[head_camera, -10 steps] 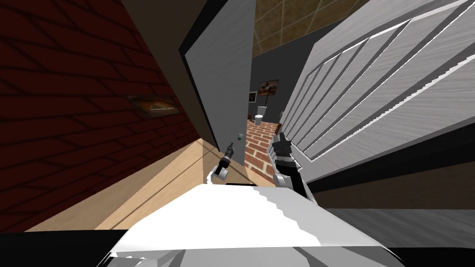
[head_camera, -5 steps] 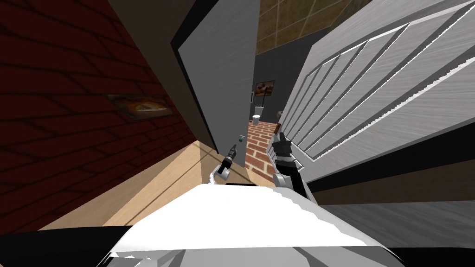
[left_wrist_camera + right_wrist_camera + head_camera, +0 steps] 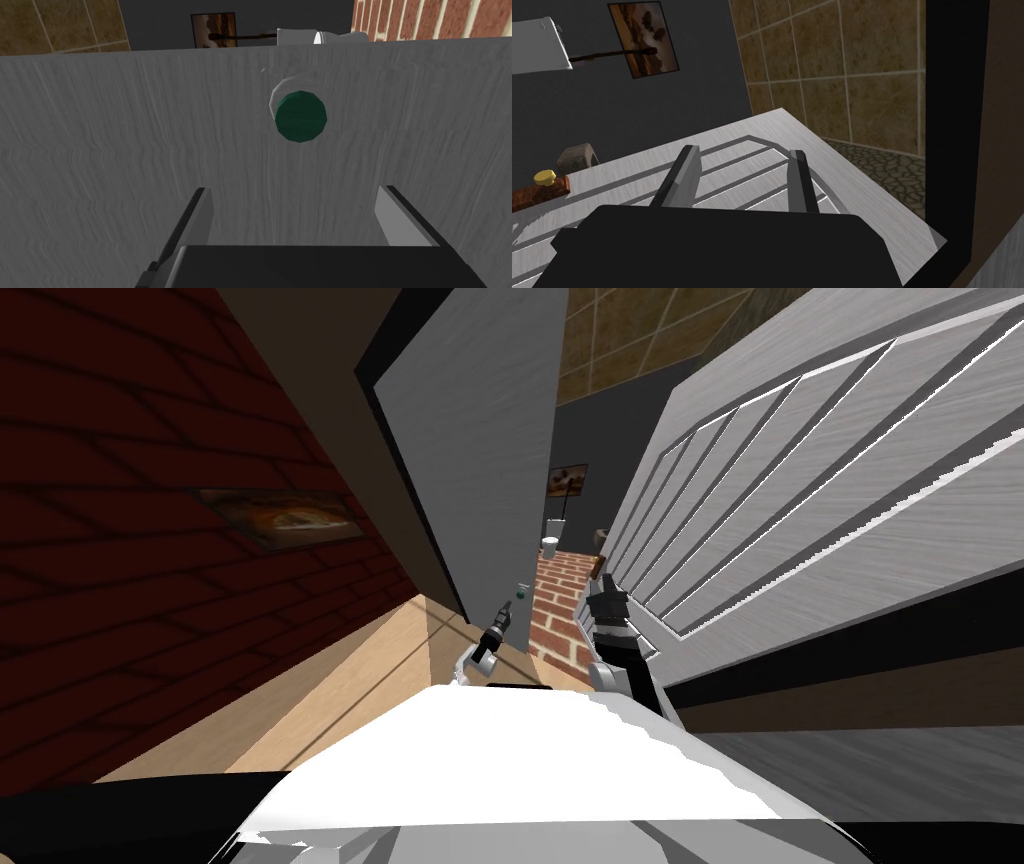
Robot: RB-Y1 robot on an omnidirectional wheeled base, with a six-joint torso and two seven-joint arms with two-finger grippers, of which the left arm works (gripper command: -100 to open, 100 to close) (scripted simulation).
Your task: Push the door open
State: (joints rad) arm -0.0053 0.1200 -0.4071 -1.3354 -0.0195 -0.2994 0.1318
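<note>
- In the head view, the grey door stands in the upper middle of the frame. It is a plain slab seen at a steep angle, and its free edge runs down just right of centre.
- Its round green knob sits close to that free edge and shows near the centre of the head view.
- Our left hand is just below the knob in the head view and points at the door's face.
- In the left wrist view its fingers stand wide apart with nothing between them. The knob lies ahead, roughly midway between the two.
- We cannot tell whether the fingertips touch the door.
- Our right hand is just right of centre in the head view, close beside a pale panelled door that sweeps across the right half of the frame.
- In the right wrist view that hand's fingers are apart with a narrower gap than the left hand's and grip nothing. The panelled face lies behind them.
- Between the grey door's free edge and the panelled door, a narrow strip of open room shows. It holds a brick floor, a white toilet and a picture on a dark wall.
- Both hands sit at the near end of that strip, the left against the grey door's side and the right against the panelled one.
- A dark red brick wall takes the left of the head view, and a wedge of wooden floor lies in the lower left between it and the grey door.
- In the right wrist view, a black area shows past the panelled door's far edge.
</note>
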